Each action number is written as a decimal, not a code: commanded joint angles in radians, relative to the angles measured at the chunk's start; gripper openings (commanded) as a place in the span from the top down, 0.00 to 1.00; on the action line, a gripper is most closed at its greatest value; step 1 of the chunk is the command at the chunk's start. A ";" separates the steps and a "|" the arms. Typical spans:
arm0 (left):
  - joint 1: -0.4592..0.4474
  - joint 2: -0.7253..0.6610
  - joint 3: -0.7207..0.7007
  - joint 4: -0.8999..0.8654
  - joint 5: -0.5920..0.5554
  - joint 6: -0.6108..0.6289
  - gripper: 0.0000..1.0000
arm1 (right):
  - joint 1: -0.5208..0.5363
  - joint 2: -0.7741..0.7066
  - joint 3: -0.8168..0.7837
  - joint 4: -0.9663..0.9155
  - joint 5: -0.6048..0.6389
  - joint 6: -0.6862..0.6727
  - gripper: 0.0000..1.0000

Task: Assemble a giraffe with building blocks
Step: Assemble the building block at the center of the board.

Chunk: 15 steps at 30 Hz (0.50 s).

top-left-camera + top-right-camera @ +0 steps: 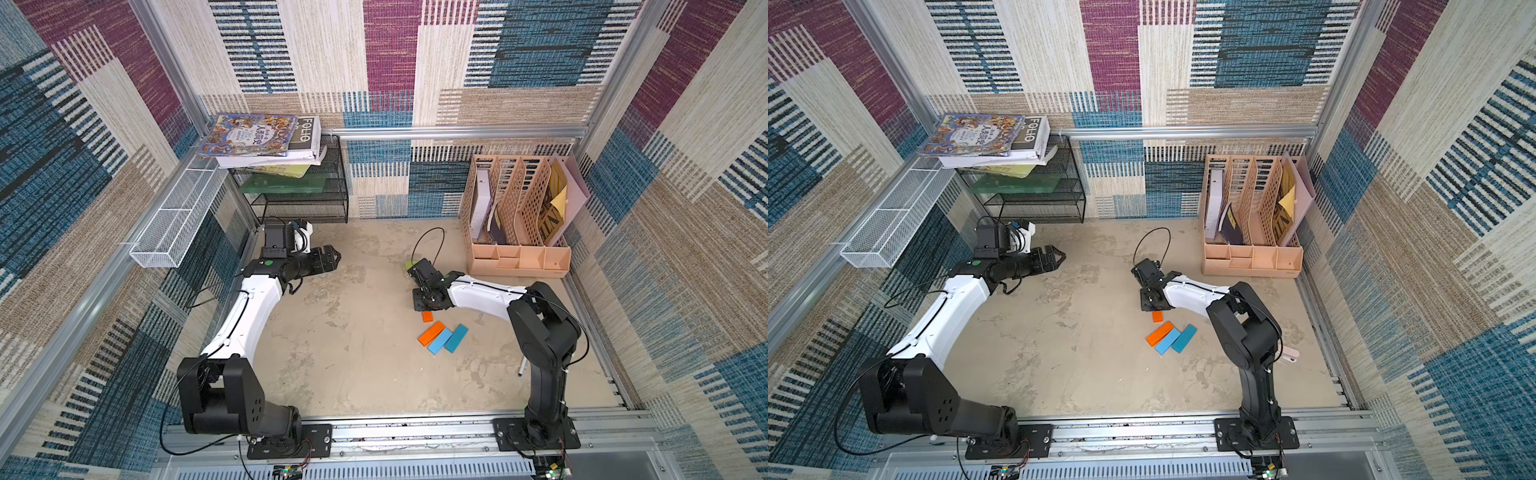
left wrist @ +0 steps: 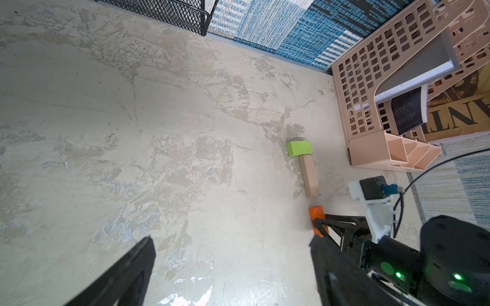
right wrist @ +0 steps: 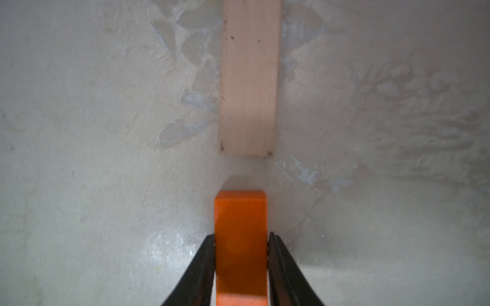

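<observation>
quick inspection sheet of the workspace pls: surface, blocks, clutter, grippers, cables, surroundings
surface: beige table, mottled, patchy finish
job's things: green block lies across one end of the tan block; held orange block is lined up with the tan block's other end, with a gap between; loose orange block and two blue blocks lie side by side
clutter: pen, partly hidden behind the right arm
grippers: left gripper open, empty; right gripper shut on the held orange block
cables: black cable loop above the right wrist
surroundings: file organizer, mesh shelf with books, wire basket
</observation>
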 commanded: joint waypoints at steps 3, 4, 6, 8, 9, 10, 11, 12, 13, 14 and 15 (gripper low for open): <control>0.001 0.000 0.004 0.012 0.006 0.003 0.05 | 0.001 0.022 0.027 -0.019 0.017 0.016 0.63; 0.001 0.001 0.004 0.012 0.006 0.003 0.05 | 0.002 0.026 0.031 -0.020 0.019 0.015 0.63; 0.001 0.003 0.004 0.012 0.006 0.003 0.05 | 0.001 0.033 0.037 -0.025 0.027 0.015 0.63; 0.001 0.006 0.005 0.011 0.006 0.004 0.05 | -0.001 0.037 0.040 -0.028 0.036 0.017 0.63; 0.001 0.006 0.006 0.011 0.006 0.004 0.05 | -0.001 0.040 0.042 -0.031 0.040 0.019 0.63; 0.001 0.008 0.006 0.011 0.006 0.004 0.05 | -0.001 0.041 0.045 -0.034 0.043 0.021 0.63; 0.001 0.008 0.006 0.011 0.006 0.004 0.05 | -0.003 0.043 0.048 -0.037 0.046 0.022 0.63; 0.001 0.008 0.005 0.012 0.005 0.004 0.05 | -0.002 0.044 0.048 -0.037 0.047 0.023 0.63; 0.001 0.009 0.007 0.011 0.006 0.004 0.05 | -0.003 0.045 0.050 -0.038 0.048 0.023 0.63; 0.001 0.008 0.007 0.012 0.006 0.004 0.05 | -0.003 0.046 0.051 -0.036 0.049 0.022 0.63; 0.001 0.007 0.006 0.010 0.006 0.004 0.05 | -0.004 0.047 0.051 -0.037 0.048 0.020 0.63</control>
